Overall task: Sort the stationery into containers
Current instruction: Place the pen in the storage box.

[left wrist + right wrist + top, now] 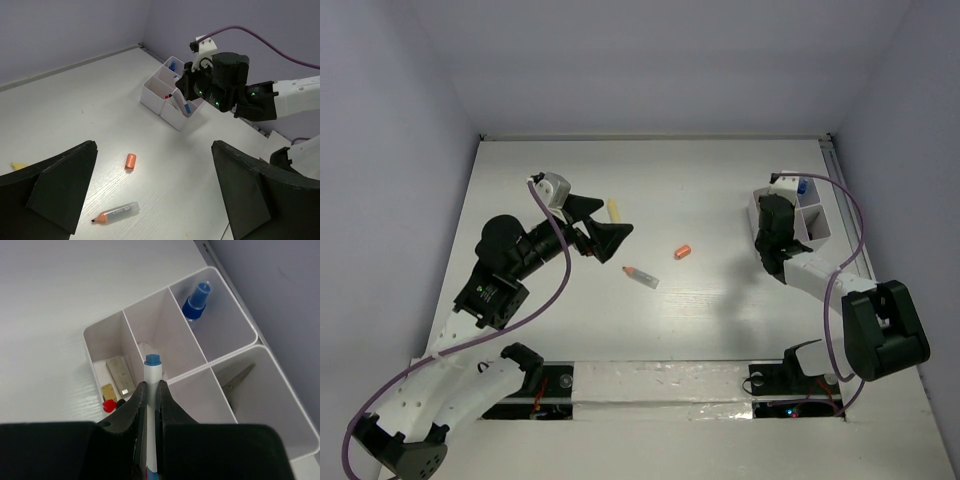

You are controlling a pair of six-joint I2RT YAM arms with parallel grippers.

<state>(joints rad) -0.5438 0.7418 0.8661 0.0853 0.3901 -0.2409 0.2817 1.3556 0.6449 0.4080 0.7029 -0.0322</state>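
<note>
Here, white wood-grain table (720,200), lavender walls (380,150) around; orange cap (682,251) lying loose.

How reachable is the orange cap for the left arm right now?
Probably reachable: the left tool is open, bare table lies between it and the orange cap, and the crayon sits apart.

White arm links (460,395), black joints (885,335), purple cables (235,28), black wedge-shaped jaws.
</note>
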